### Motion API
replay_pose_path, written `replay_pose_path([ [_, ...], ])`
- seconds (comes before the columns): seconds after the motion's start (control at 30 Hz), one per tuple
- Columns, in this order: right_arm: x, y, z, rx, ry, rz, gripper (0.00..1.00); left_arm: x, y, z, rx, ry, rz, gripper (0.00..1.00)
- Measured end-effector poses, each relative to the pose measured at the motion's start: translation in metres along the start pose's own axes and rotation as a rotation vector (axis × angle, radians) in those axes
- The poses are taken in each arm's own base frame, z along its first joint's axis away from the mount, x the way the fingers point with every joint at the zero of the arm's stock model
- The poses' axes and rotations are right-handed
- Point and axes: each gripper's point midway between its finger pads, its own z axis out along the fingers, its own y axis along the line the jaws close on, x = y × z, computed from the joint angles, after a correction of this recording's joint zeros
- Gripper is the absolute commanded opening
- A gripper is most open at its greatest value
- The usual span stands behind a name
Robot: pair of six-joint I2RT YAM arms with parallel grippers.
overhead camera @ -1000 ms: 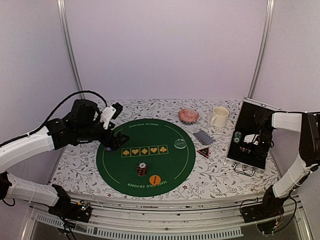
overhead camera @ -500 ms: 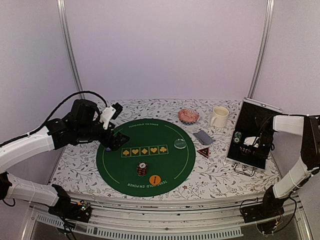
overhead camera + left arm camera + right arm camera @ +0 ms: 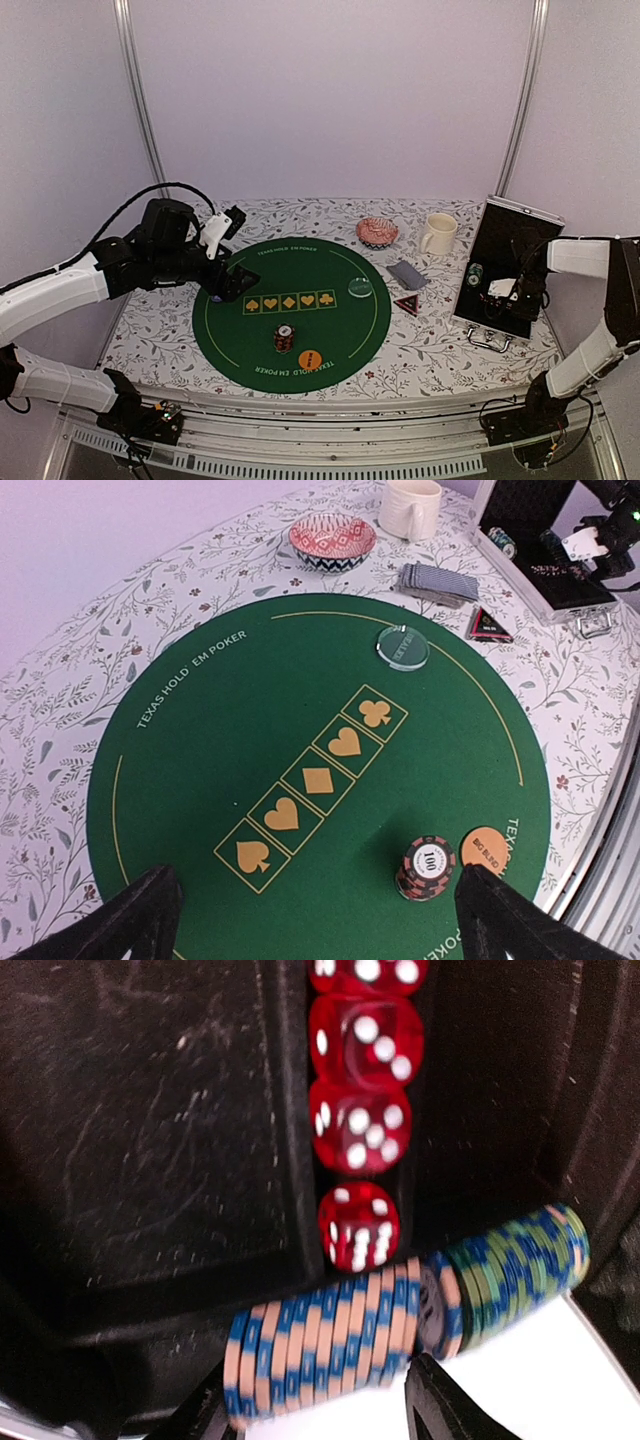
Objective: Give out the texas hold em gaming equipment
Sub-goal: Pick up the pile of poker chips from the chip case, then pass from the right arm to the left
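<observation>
Floral surface (image 3: 440,360), felt (image 3: 300,270) only half dealt, so my right gripper (image 3: 320,1392) is closing on the blue chip row (image 3: 320,1345) end-to-end in the case (image 3: 130,1140) by the dice (image 3: 360,1140), while my left gripper (image 3: 315,912) hangs wide open.

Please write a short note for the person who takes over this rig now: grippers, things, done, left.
Left gripper: open, empty, over the green mat's left edge.
Right gripper: inside the open case, jaws either side of the blue-striped chips below the red dice; grip not clear.
Done: chip stack, orange button and pale-green button lie on the mat.
Left: cards and triangular marker lie off the mat, on its right; more chips wait in the case.
</observation>
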Motion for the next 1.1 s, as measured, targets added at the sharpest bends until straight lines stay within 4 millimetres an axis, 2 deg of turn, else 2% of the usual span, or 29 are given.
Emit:
replay_pose_path([
  [0.2,-0.008,-0.002,0.014,-0.041,0.013,-0.011,0.56,0.0,-0.001,0.0,0.004,0.001,0.0,0.98],
  [0.33,-0.013,-0.004,0.016,-0.053,0.005,-0.005,0.36,0.001,0.0,0.0,0.004,0.001,-0.001,0.98],
  [0.47,-0.014,-0.006,0.014,-0.057,-0.002,0.004,0.3,0.001,0.0,0.0,0.004,0.001,-0.001,0.98],
  [0.57,-0.013,-0.004,0.013,-0.067,-0.001,0.003,0.21,0.001,0.0,0.0,0.006,0.001,-0.002,0.98],
  [0.63,-0.012,-0.002,0.013,-0.075,0.002,-0.001,0.06,0.001,0.0,0.0,0.006,0.001,-0.002,0.98],
  [0.7,-0.011,-0.002,0.011,-0.076,0.004,-0.002,0.02,0.001,-0.001,0.0,0.008,0.001,-0.002,0.98],
  [0.97,0.001,-0.014,-0.017,0.002,0.012,0.027,0.02,0.0,-0.001,0.0,0.012,-0.002,0.001,0.98],
  [1.1,-0.009,-0.032,-0.048,0.083,-0.032,0.049,0.02,-0.002,-0.002,-0.003,0.018,-0.021,0.011,0.98],
])
